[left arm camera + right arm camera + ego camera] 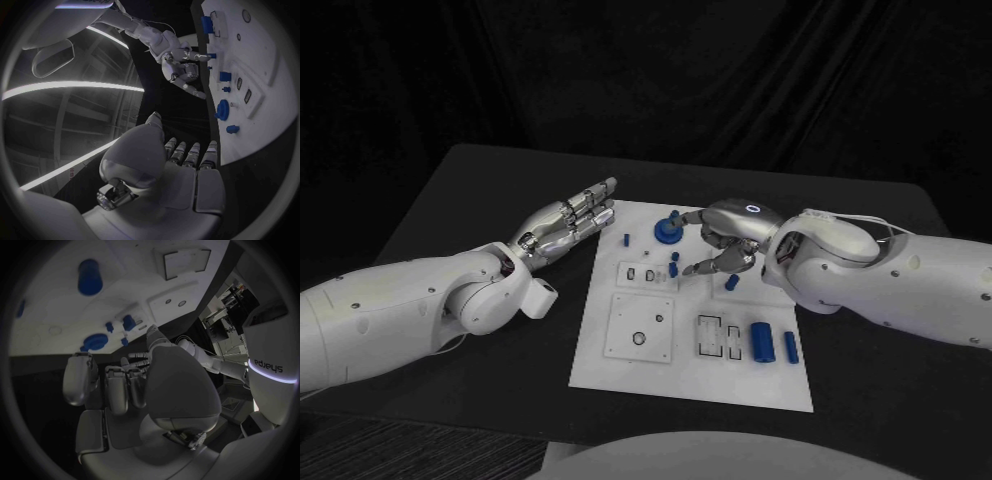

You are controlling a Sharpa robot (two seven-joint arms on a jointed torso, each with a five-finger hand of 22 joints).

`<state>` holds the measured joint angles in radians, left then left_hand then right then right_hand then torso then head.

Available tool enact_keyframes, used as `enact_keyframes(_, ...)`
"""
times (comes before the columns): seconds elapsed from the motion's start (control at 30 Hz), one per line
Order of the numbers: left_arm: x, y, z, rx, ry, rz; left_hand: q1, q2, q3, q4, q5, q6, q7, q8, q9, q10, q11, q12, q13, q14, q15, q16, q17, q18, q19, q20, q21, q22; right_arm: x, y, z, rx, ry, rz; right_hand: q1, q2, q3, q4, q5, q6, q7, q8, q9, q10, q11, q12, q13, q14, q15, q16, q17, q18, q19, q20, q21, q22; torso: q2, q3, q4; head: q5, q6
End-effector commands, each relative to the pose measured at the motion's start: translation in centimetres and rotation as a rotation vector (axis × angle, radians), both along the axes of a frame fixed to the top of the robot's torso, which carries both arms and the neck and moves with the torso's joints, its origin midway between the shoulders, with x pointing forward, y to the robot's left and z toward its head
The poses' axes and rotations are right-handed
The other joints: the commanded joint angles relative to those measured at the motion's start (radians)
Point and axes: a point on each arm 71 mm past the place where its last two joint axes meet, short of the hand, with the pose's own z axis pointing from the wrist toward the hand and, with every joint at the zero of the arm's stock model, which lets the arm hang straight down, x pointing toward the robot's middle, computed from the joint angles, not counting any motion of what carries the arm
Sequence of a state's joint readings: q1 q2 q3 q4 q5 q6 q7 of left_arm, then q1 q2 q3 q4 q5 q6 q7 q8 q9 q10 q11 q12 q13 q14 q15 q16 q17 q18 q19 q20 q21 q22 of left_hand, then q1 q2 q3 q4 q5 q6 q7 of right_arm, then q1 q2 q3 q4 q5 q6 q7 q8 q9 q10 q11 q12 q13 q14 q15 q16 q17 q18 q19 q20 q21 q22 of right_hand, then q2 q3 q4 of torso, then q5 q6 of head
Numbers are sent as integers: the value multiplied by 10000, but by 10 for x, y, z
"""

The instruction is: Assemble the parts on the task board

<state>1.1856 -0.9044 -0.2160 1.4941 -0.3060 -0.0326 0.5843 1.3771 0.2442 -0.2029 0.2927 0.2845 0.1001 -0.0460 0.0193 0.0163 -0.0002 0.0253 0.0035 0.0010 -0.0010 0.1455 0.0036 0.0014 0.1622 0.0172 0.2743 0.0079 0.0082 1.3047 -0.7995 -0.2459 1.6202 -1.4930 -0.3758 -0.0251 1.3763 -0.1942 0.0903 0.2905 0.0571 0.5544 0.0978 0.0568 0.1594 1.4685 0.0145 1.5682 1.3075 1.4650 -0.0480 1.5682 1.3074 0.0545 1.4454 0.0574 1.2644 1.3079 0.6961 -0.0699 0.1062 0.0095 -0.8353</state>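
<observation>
The white task board [689,375] lay in the middle of the black surface [473,180], with the robot's two hands at its far end. The left hand [571,222] hovered flat and holding nothing just beyond the board's far-left edge, its fingers [599,197] straight, side by side and slightly apart, pointing toward the far right. The left wrist view showed the same hand [178,170] extended beside the board [262,135].

The right hand [721,240] was over the board's far half, fingers [708,264] curled downward toward a small blue peg [674,268] standing there; they hovered above the board, neither gripping nor touching the peg. A round blue disc part [668,231] sat at the board's far edge, just left of that hand, with another small blue piece [626,240] further left.

Near the board's near-right corner, a large blue cylinder [762,341] lay beside a slimmer blue cylinder [790,346], both lengthwise. To their left sat rectangular slots [713,335], and left of these a square plate [642,327] with a ring-shaped opening.
</observation>
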Motion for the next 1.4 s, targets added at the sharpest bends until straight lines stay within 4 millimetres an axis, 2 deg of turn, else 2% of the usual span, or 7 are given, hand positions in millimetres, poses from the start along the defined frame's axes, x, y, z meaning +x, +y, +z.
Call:
enact_keyframes(0.03,2,3,8,-38,-559,465,4,-124,-196,-26,-283,23,45,-13,15,2,127,-35,-10,10,98,-36,-14,183,32,100,77,22,1,-7,27,783,-1355,-20,58,-57,-68,42,-32,-98,-18,-44,-46,1023,-83,26,2633,1058,-55,26,2634,125,-90,4,-54,1741,-85,49,-42,60,31)
enact_keyframes(0.4,25,9,41,682,-924,1146,-1758,-144,-1284,-15,-2371,-100,-49,-33,0,2,426,-35,-10,10,294,-36,-14,164,185,171,194,78,3,-55,69,690,-2235,-883,-182,277,54,19,-35,517,-35,118,-17,1023,-107,26,2633,1058,-80,26,2634,120,-86,-21,-62,1746,-503,242,-240,226,11)
enact_keyframes(0.6,41,6,55,2521,-160,765,-1652,-411,-1397,-20,-2352,-227,-28,-42,-11,2056,2123,1091,738,1707,964,691,418,-328,1445,196,1009,456,11,-80,68,203,-2033,-1574,-84,489,190,-9,-5,844,-4,173,1,1023,-89,26,2633,1058,-69,26,2634,118,-75,-15,-59,1751,-721,402,-372,309,61)
enact_keyframes(0.7,45,3,61,3501,103,387,-1754,-708,-1629,-15,-2371,150,486,47,60,4641,2554,3005,1594,5534,1081,2738,1228,-536,3867,155,2333,1023,12,-87,65,237,-2093,-1767,-54,691,254,-58,38,1807,85,410,148,1023,-28,26,2633,1058,-27,26,2634,101,-31,12,3,1771,-812,485,-410,237,115)
enact_keyframes(1.07,41,-24,77,8529,-202,-1504,-3916,-2150,-882,56,-2359,4800,1906,1471,840,7960,1258,6875,3788,9202,-417,6483,2826,173,8880,-577,4719,1994,8,-98,44,612,-2282,-1935,71,946,285,-179,484,2400,70,546,114,1023,-38,26,2633,1058,-31,26,2634,89,30,24,73,1794,-1126,785,-889,297,-57)
enact_keyframes(1.23,41,-39,81,10151,-152,-2013,-4101,-1906,-465,-5,-2423,5954,2131,1892,1179,8233,826,8863,5602,9462,-812,8906,4507,124,9514,-1034,5765,2701,7,-100,35,657,-2250,-2014,83,1011,289,-191,601,2498,69,555,100,1023,-41,26,2633,1058,-34,26,2634,89,34,20,70,1794,-1191,864,-957,303,-152)
enact_keyframes(1.4,45,-50,79,11389,277,-2072,-3785,-1370,-1060,-10,-2382,6678,2121,2597,1863,12010,685,13833,12166,12549,-975,14476,11853,-215,9397,-1456,9070,5535,6,-101,29,667,-2193,-2042,64,1068,287,-180,677,2580,79,566,91,1023,-38,26,2633,1058,-35,26,2634,86,44,19,84,1798,-1216,932,-1027,355,-269)
